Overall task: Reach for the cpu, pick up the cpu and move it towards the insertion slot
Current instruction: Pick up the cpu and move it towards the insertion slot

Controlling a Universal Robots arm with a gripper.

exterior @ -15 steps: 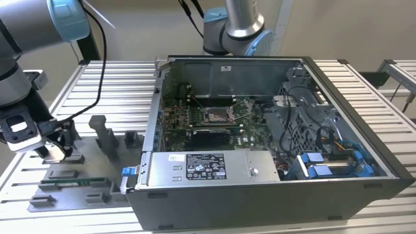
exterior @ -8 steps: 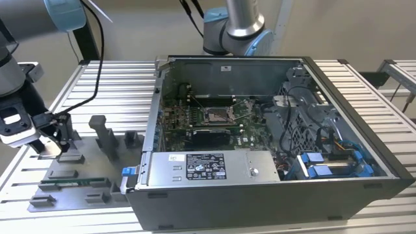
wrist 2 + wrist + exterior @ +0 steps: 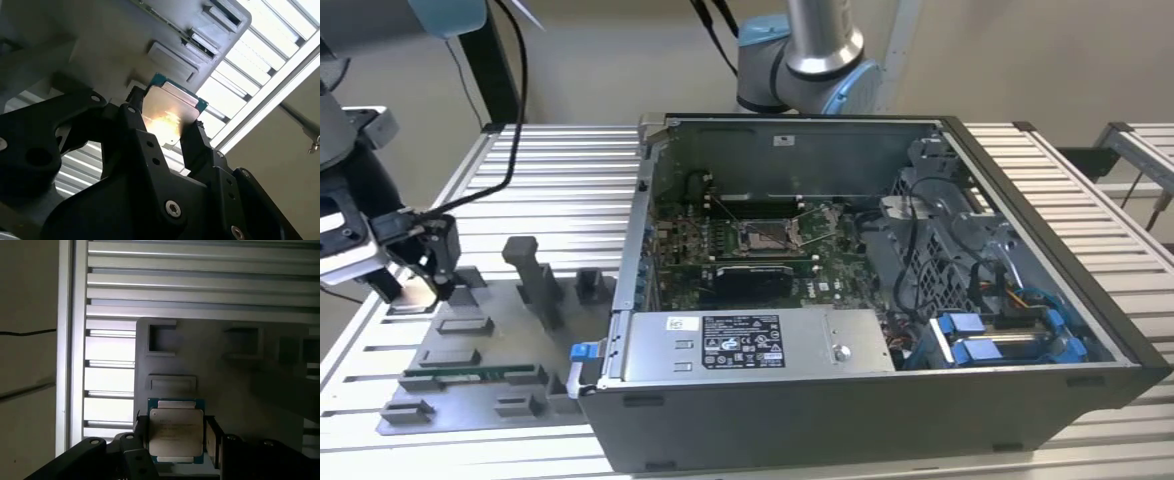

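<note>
The cpu (image 3: 176, 432) is a flat square chip with a pale metal top and a thin green edge. It sits between the black fingers of my gripper (image 3: 176, 439), which is shut on its two opposite sides. In the second wrist view, light glints off the cpu (image 3: 170, 115) held in the gripper (image 3: 165, 122), just above the grey fixture tray (image 3: 165, 30). In the exterior view my gripper (image 3: 411, 285) hangs over the tray's far left corner. The insertion slot (image 3: 767, 235) is the square socket on the motherboard inside the open computer case, near the exterior view's middle.
The grey fixture tray (image 3: 480, 400) carries upright posts (image 3: 527, 265) and a green memory stick (image 3: 474, 377). The open case (image 3: 1041, 300) has tall walls, a power supply (image 3: 747, 345) and blue cables. The slatted metal table (image 3: 560, 180) lies underneath. A second arm's base (image 3: 807, 60) stands behind.
</note>
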